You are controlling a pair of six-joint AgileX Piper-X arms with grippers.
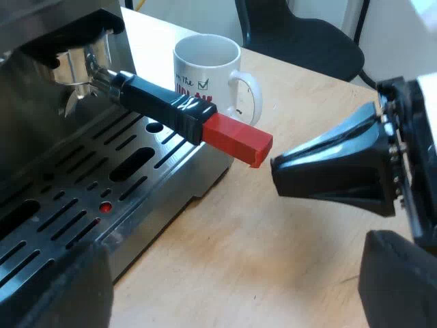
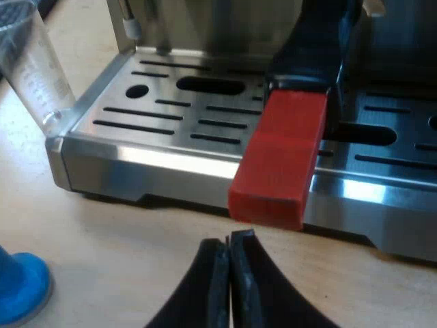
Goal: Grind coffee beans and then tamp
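1. Right wrist view first: the right claw point(image 2: 229, 240) is clenched, both fingers pressed flat together with nothing between them.
2. The holder point(image 1: 87, 65) is locked into the front of the machine point(image 1: 41, 157). Its handle point(image 1: 160, 102) sticks out over the drip tray point(image 2: 157, 160). The red end point(image 2: 280, 157) hangs just past the tray's edge, above the surface point(image 1: 259, 260).
3. The bit that matters: the handle's long axis runs straight out from the machine and pretty much points at the right claw. The claw's tip sits just beside the red end, head-on. There's a small gap and they're not touching, as far as I can tell.
4. The left claw point(image 1: 235, 273) is released, fingers spread wide, and it looks farther from the handle. So the right arm is clearly the nearer one.
5. My guess is it's early days, with nothing ground so far. For a proper grab the right claw would have to open up first, because closed like this it could only nudge the red end.
6. Also around: a mug point(image 1: 212, 68) beside the machine, a glass point(image 2: 34, 61) at the tray's corner, and a blue tamper point(image 2: 17, 287) on the surface near that.
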